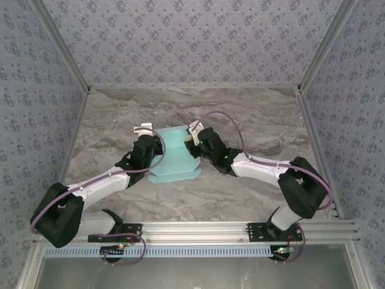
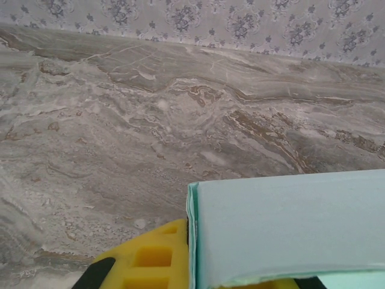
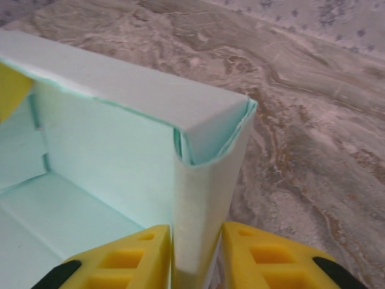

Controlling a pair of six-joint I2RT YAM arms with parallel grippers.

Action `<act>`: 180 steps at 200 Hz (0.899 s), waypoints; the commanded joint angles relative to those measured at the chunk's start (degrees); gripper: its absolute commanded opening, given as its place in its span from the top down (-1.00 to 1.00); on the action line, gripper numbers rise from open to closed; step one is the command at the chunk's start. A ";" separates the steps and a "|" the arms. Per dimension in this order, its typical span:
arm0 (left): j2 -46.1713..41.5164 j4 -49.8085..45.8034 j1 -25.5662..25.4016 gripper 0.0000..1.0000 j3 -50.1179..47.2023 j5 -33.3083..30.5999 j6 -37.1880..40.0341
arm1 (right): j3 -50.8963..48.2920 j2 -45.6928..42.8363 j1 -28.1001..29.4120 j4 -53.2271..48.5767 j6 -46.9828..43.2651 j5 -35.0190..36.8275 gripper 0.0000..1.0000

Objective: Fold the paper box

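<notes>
- Two yellow pads (image 3: 135,259) of my right pincer (image 3: 197,256) pinch an upright wall of the pale aqua paper box (image 3: 120,156).
- My left pincer (image 1: 144,131) meets the opposite wall; spread or pinching, I cannot tell.
- From above: box mid-way on the table (image 1: 240,192), near flap (image 1: 174,175) flat.

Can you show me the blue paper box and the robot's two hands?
paper box (image 1: 174,158): top view, on its flat floor panel.
left gripper (image 1: 147,131): top view, between its fingertips, at the box's left wall.
right gripper (image 3: 197,244): right wrist view, between the yellow fingers pinching the box wall.
</notes>
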 commanded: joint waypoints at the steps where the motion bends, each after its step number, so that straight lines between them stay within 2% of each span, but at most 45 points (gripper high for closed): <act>1: -1.29 0.07 -1.50 1.00 2.01 0.61 -0.99 | 3.94 3.46 2.05 2.48 2.92 12.30 0.39; 26: -1.39 0.19 -1.61 1.00 1.83 -0.17 -1.89 | 6.30 7.24 3.70 4.46 4.29 20.44 0.44; 49: -1.25 -0.04 -2.11 1.00 1.91 -0.96 -2.45 | 8.89 10.28 4.43 2.70 7.12 28.15 0.67; 68: -0.74 -0.19 -2.82 1.00 2.10 -2.74 -3.11 | 10.46 12.77 5.76 0.96 10.66 38.49 0.67; 92: 0.17 -0.79 -3.08 1.00 2.25 -5.08 -4.63 | 11.96 14.80 7.11 -1.62 16.41 45.20 0.70; 104: 0.51 -0.97 -3.03 1.00 2.36 -5.26 -4.97 | 12.24 15.09 7.00 -2.25 17.78 44.00 0.68; 117: 0.65 -1.37 -3.05 1.00 2.48 -5.21 -5.33 | 10.75 14.55 6.64 0.53 17.38 39.50 0.53; 129: 1.04 -1.62 -3.06 1.00 2.75 -7.28 -6.24 | 7.44 13.11 6.33 6.44 15.31 36.01 0.55; 144: 1.76 -2.50 -3.17 1.00 3.45 -8.62 -8.65 | 5.62 12.05 5.49 8.78 13.72 33.75 0.56; 180: 4.29 -2.67 -3.70 1.00 4.18 -9.65 -10.23 | 1.74 9.93 4.57 13.33 13.27 25.90 0.36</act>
